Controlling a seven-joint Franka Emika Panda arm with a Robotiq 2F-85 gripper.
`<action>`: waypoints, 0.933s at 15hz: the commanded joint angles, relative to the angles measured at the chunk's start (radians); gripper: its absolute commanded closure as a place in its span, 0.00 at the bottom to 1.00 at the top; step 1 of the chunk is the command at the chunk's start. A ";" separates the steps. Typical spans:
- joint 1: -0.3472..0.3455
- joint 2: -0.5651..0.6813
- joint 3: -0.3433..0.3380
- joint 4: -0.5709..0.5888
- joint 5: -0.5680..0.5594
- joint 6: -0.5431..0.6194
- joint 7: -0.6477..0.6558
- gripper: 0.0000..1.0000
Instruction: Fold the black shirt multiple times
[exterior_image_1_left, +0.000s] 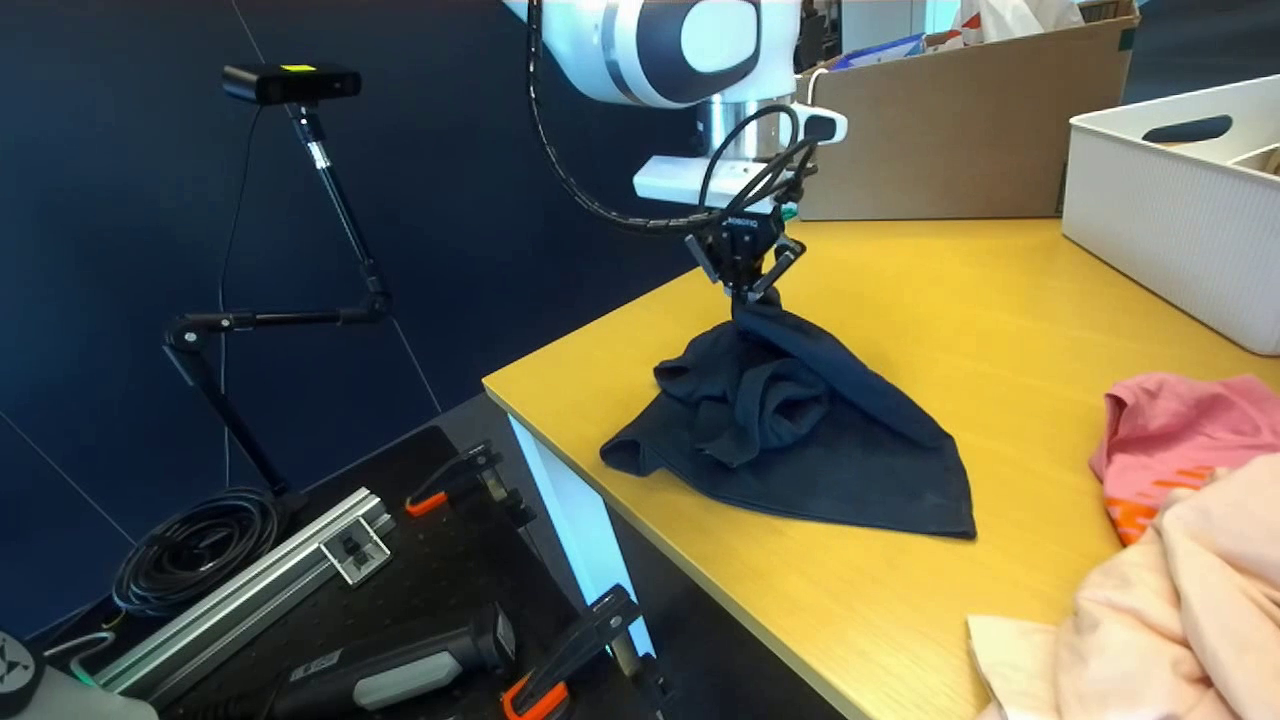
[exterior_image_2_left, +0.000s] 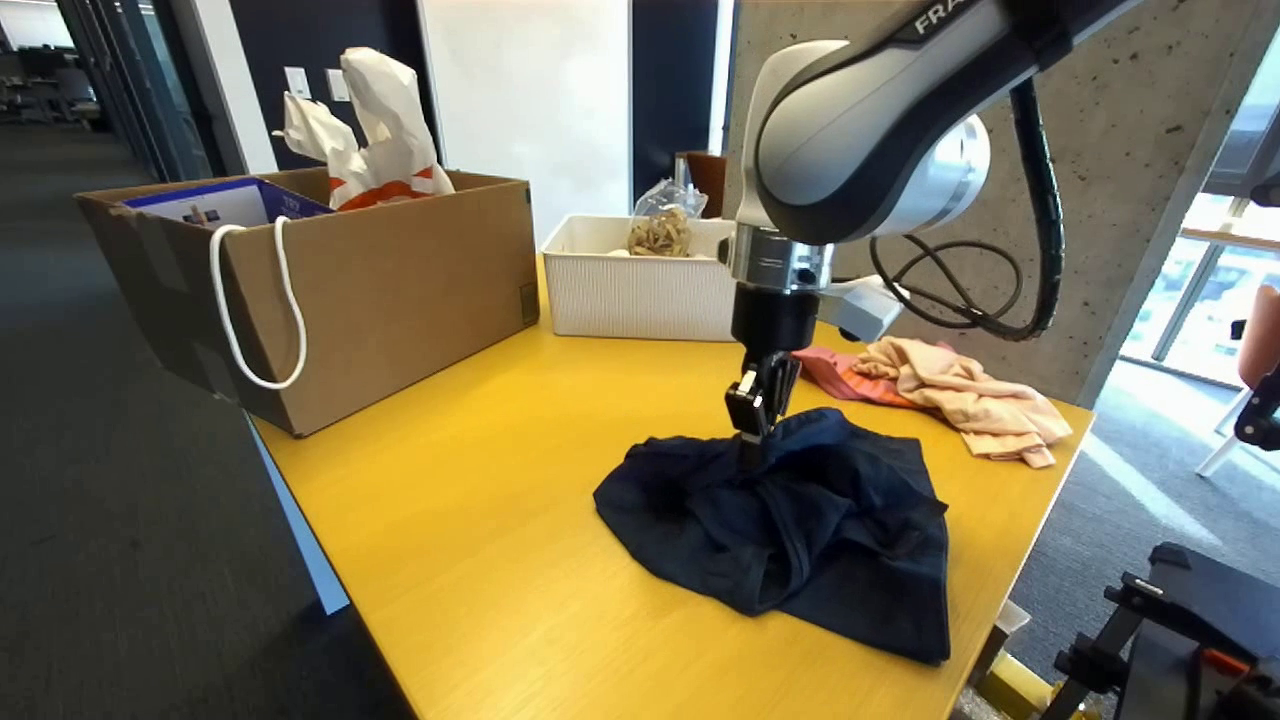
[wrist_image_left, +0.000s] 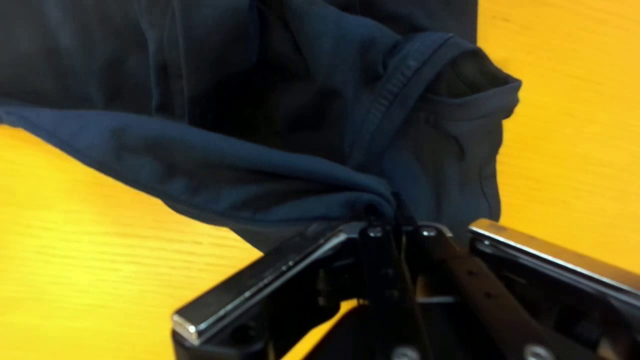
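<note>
Your gripper (wrist_image_left: 392, 215) is pressed together on a fold of the black shirt (exterior_image_1_left: 870, 470), raising it above the rest of the cloth, which lies bunched on the yellow table (exterior_image_2_left: 450, 500). In both exterior views part of the shirt sits near a table edge. You have bare tabletop between it and the cardboard box (exterior_image_2_left: 420, 300) and white bin (exterior_image_2_left: 640, 295). The pink cloth (exterior_image_1_left: 1170, 440) and peach cloth (exterior_image_1_left: 1190, 600) overlap, apart from the shirt. A concrete wall (exterior_image_2_left: 1130, 180) stands beyond. The wrist view gives you a close look at a hemmed opening (wrist_image_left: 470, 106); only an exterior view shows you the bin's clear bag (exterior_image_2_left: 660, 230).
</note>
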 joint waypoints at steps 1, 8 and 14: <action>-0.030 0.036 -0.012 0.015 -0.006 -0.041 0.002 0.99; -0.050 0.107 -0.005 0.062 -0.006 -0.080 -0.006 0.67; -0.053 0.061 -0.004 0.030 -0.001 -0.071 0.001 0.25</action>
